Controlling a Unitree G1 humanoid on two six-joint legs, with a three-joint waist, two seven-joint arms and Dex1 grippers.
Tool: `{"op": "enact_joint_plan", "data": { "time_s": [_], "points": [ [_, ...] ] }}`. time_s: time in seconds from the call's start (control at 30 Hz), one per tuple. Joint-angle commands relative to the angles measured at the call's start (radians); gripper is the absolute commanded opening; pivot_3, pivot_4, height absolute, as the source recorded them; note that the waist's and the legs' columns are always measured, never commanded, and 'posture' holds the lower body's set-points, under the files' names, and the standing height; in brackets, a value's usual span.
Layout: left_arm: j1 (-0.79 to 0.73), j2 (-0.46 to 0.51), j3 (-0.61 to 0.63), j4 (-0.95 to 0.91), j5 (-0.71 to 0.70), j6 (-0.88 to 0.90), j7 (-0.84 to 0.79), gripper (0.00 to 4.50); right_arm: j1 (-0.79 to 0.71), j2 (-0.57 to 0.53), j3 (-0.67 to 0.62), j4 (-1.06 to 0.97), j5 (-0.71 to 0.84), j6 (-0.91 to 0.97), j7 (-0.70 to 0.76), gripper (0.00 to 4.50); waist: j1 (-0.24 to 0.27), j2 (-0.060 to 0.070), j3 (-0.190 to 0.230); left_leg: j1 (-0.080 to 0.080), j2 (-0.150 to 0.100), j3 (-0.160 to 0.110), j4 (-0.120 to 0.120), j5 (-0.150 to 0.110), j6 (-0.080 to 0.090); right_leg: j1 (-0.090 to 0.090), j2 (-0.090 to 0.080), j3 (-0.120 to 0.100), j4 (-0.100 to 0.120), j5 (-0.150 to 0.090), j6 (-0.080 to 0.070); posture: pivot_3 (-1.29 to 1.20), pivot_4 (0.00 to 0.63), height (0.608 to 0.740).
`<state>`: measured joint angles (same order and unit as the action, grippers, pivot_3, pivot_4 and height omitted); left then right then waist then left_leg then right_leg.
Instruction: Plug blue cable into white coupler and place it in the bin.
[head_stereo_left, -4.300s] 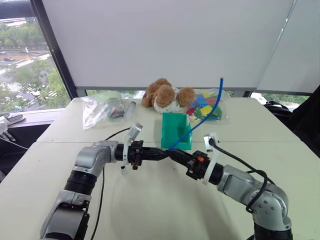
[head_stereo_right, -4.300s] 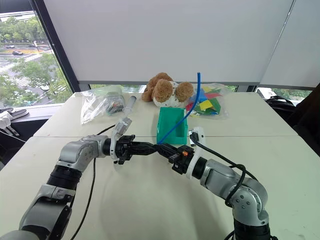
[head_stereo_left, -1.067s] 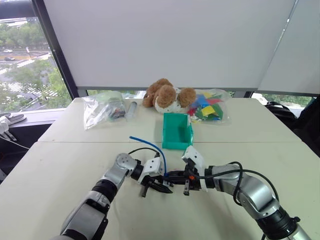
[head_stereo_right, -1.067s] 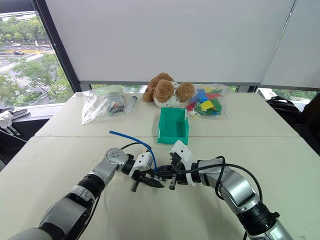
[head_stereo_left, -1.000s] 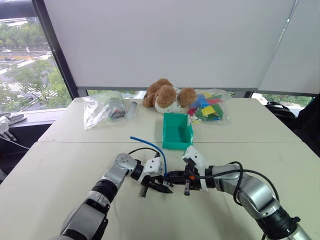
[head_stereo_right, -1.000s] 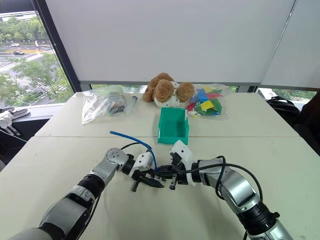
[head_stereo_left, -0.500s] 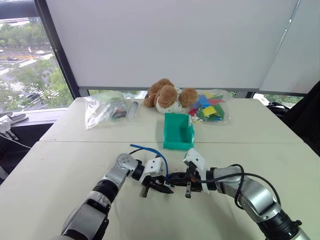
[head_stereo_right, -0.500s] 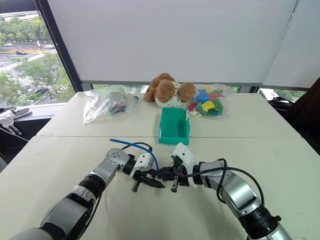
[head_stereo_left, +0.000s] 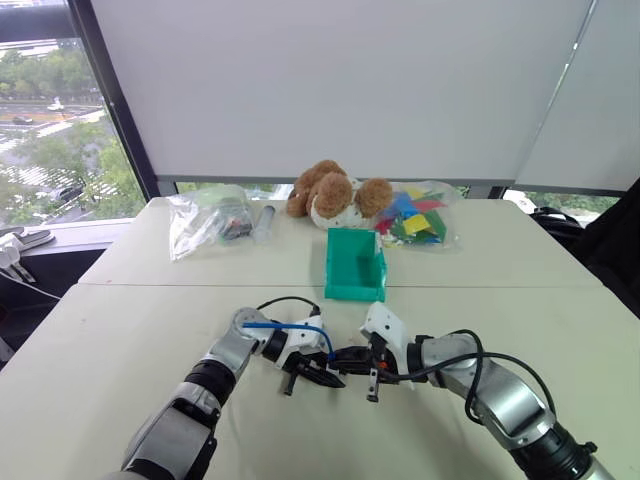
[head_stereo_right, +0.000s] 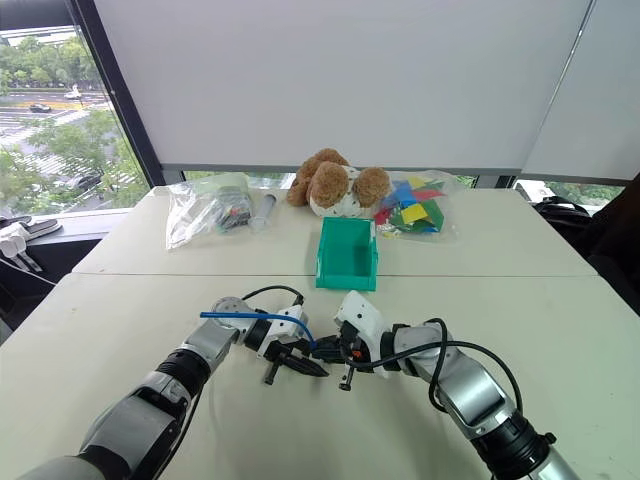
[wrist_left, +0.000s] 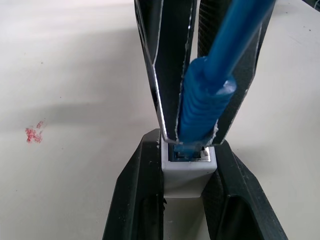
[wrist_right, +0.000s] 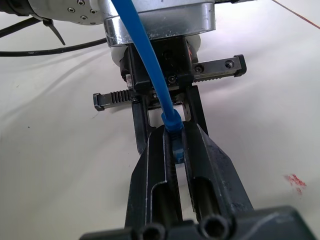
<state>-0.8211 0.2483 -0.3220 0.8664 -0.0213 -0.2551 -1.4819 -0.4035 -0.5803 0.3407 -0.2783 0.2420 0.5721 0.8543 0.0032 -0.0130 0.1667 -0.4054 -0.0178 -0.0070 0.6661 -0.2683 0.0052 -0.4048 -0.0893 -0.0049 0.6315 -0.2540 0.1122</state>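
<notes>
Nearest the camera, low over the pale table (head_stereo_left: 120, 330), the two pincers are met tip to tip. The white coupler (wrist_left: 187, 167) is clamped between the fingers of the left gripper (head_stereo_left: 318, 374), and the ribbed boot of the blue cable (wrist_left: 207, 100) is pinched by the right gripper (head_stereo_left: 345, 358), whose fingers are closed tight on it just behind the plug. In the left wrist view the clear plug is seen sitting in the coupler's mouth, though whether it is fully latched cannot be told. Compared with a second ago, the free length of cable has been lowered: where it arched up over the left wrist, it is now laid nearly level across it, trailing toward the robot's left. Both grippers have otherwise been kept at the same spot. This is judged to mean that insertion is being finished or checked, and that the carry to the bin is not yet begun. Farther back, the teal bin (head_stereo_left: 354, 262) is standing well apart from the grippers. Behind it, a stuffed bear (head_stereo_left: 330, 192) and clear bags are lined up near the window.
</notes>
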Motion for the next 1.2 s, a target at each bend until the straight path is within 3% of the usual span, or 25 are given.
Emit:
{"op": "enact_joint_plan", "data": {
  "time_s": [0.03,0.2,0.23,0.37,0.5,0.7,0.83,1.0,1.1,1.2],
  "points": [
    [0.011,0.043,0.003,-0.041,0.012,0.049,-0.010,1.96,0.026,-0.004,0.011,0.018,0.010,0.072,0.012,0.00,0.000,0.000,0.000,0.000,0.000,0.000,0.000,0.000,0.000,0.000,0.000,0.000,0.000,0.000,0.000,0.00,0.150,0.740],
    [0.039,0.104,0.041,-0.150,-0.033,0.097,-0.015,4.22,0.010,0.000,-0.049,-0.034,0.060,0.124,0.004,0.00,0.001,0.000,0.000,0.000,0.000,0.000,0.000,0.000,0.000,0.000,0.000,0.000,0.000,0.000,0.000,0.00,0.150,0.740],
    [0.043,0.121,0.057,-0.181,-0.051,0.121,-0.012,4.45,-0.002,0.003,-0.072,-0.045,0.078,0.139,0.001,0.00,0.001,0.000,0.000,-0.001,0.000,0.000,0.000,0.000,0.000,-0.001,0.000,0.000,0.000,0.000,0.000,0.00,0.150,0.740],
    [0.043,0.177,0.163,-0.308,-0.154,0.277,0.031,4.45,-0.091,0.012,-0.172,-0.056,0.157,0.207,-0.011,0.00,0.005,0.001,0.002,-0.003,0.000,-0.001,0.000,0.000,0.000,-0.004,-0.001,0.000,0.000,0.000,0.000,0.00,0.150,0.740],
    [0.071,0.246,0.266,-0.413,-0.218,0.388,0.111,4.45,-0.314,0.026,-0.274,0.097,0.184,0.251,-0.053,0.00,-0.001,0.002,0.004,-0.004,-0.001,0.000,0.000,0.000,0.000,-0.004,-0.002,0.000,0.000,0.000,0.000,0.00,0.150,0.740],
    [0.183,0.301,0.331,-0.583,-0.283,0.546,0.210,4.45,-0.654,0.081,-0.264,0.655,0.051,0.100,-0.106,0.00,-0.019,0.002,0.004,-0.003,-0.001,0.001,-0.004,0.000,-0.001,-0.006,-0.002,0.000,0.000,0.000,0.000,0.00,0.150,0.740],
    [0.232,0.320,0.350,-0.666,-0.311,0.608,0.254,4.45,-0.796,0.163,-0.250,1.031,-0.026,-0.027,-0.108,0.00,-0.021,0.003,0.004,-0.004,-0.001,0.002,-0.004,0.001,-0.002,-0.007,-0.002,0.000,0.001,0.000,0.000,0.00,0.150,0.740],
    [0.263,0.329,0.364,-0.722,-0.341,0.640,0.292,4.45,-0.902,0.231,-0.263,1.352,-0.093,-0.148,-0.130,0.00,-0.023,0.005,0.006,-0.004,-0.001,0.002,-0.004,0.001,-0.002,-0.008,-0.003,0.001,0.001,0.000,0.000,0.00,0.150,0.740],
    [0.273,0.332,0.372,-0.745,-0.360,0.660,0.311,4.50,-0.935,0.246,-0.271,1.436,-0.121,-0.197,-0.142,1.17,-0.023,0.006,0.007,-0.004,-0.002,0.002,-0.005,0.001,-0.003,-0.008,-0.003,0.001,0.001,0.000,0.000,0.00,0.150,0.740],
    [0.281,0.336,0.374,-0.761,-0.373,0.672,0.322,4.50,-0.960,0.249,-0.284,1.471,-0.134,-0.220,-0.140,2.72,-0.024,0.007,0.007,-0.004,-0.002,0.002,-0.005,0.002,-0.004,-0.008,-0.004,0.001,0.001,0.000,0.000,0.00,0.150,0.740]
  ]
}}
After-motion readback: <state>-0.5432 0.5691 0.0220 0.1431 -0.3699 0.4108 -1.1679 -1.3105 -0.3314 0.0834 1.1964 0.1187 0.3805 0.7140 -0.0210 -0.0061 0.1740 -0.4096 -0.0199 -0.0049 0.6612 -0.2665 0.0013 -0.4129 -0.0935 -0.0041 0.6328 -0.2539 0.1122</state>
